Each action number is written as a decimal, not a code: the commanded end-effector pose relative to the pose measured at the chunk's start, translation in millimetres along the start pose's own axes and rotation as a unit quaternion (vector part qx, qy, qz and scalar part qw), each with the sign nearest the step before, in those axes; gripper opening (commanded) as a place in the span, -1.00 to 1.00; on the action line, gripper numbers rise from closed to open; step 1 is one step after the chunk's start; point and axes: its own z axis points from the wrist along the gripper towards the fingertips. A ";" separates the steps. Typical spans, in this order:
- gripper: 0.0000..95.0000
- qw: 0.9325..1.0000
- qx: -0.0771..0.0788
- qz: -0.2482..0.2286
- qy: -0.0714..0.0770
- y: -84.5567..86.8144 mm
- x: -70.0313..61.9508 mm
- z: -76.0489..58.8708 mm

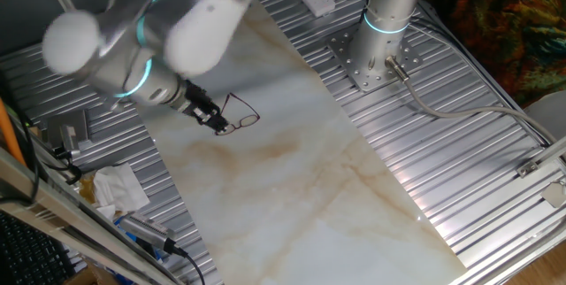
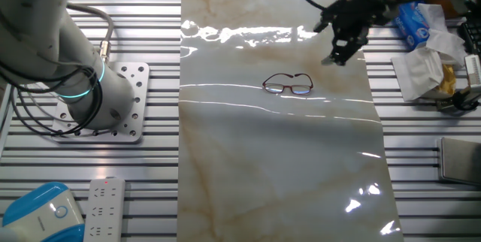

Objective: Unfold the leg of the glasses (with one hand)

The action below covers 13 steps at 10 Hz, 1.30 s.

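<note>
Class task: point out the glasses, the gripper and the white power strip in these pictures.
glasses (image 2: 288, 85), the other fixed view, bridge between lenses.
gripper (image 2: 340, 55), the other fixed view, between fingertips.
white power strip (image 2: 104, 208), the other fixed view, its top face.

The silver-white arm reaches low over the table, its black end effector (image 2: 340, 52) angled downward, empty.

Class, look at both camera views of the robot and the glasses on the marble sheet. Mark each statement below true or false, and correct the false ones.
1. The glasses lie on the marble sheet. True.
2. The gripper holds the glasses in the air. False: in the other fixed view it is apart from them, and they rest on the sheet.
3. A crumpled white tissue lies on the slatted metal beside the sheet. True.
4. The glasses have a bright blue frame. False: the frame is dark reddish-brown.
5. A white power strip lies on the marble. False: it lies on the slatted metal.
</note>
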 end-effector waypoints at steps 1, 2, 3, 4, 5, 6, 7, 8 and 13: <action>0.60 0.999 -0.001 0.001 -0.041 11.4 17.8 -5.7; 0.60 0.998 -0.002 0.006 -0.055 20.7 34.6 -6.5; 0.60 0.998 -0.001 0.009 -0.066 23.8 42.9 -5.9; 0.60 0.997 -0.001 0.010 -0.079 25.9 54.2 -5.5; 0.60 0.996 -0.004 0.011 -0.085 25.2 61.4 -5.4; 0.60 0.995 -0.010 0.008 -0.104 19.0 77.8 -2.5; 0.60 0.994 -0.015 0.008 -0.111 14.5 86.1 0.2; 0.60 0.993 -0.013 0.010 -0.119 9.8 96.9 4.9; 0.20 0.988 -0.017 0.017 -0.156 0.7 130.1 11.6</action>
